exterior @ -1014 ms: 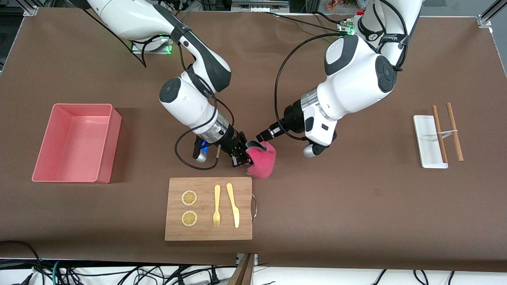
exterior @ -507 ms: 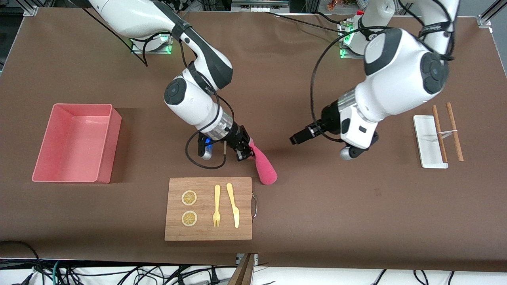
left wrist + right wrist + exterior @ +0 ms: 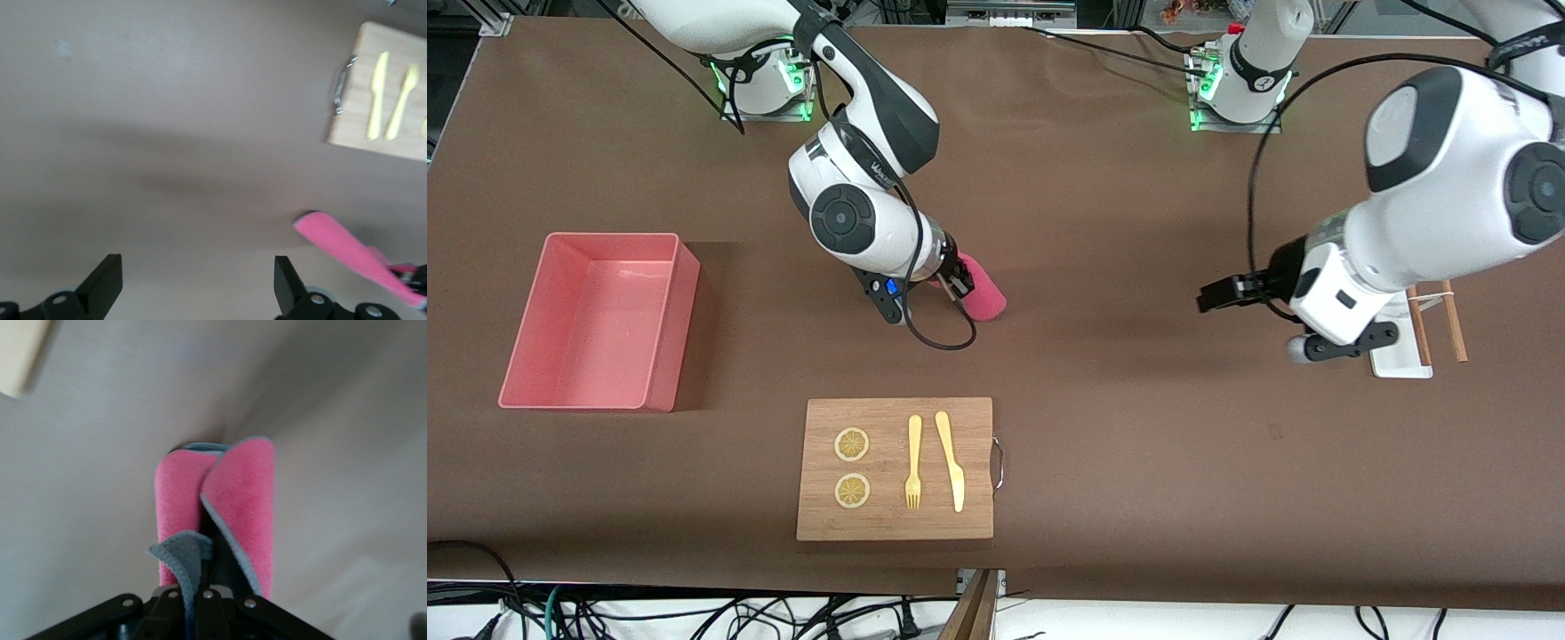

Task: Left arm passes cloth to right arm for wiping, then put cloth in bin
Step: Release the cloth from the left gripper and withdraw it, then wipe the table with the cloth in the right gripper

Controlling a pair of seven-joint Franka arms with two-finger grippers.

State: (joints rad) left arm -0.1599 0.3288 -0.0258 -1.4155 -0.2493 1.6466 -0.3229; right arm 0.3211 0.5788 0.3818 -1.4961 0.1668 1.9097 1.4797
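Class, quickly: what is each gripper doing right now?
Left gripper: open, holding nothing.
Right gripper: shut on the cloth.

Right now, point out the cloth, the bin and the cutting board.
cloth (image 3: 985,293), front view, its pink hanging fold.
bin (image 3: 660,347), front view, its outer side wall.
cutting board (image 3: 891,520), front view, bare wood near its edge.

High front camera facing both robots, wrist cameras looking down, sharing cloth (image 3: 983,293)
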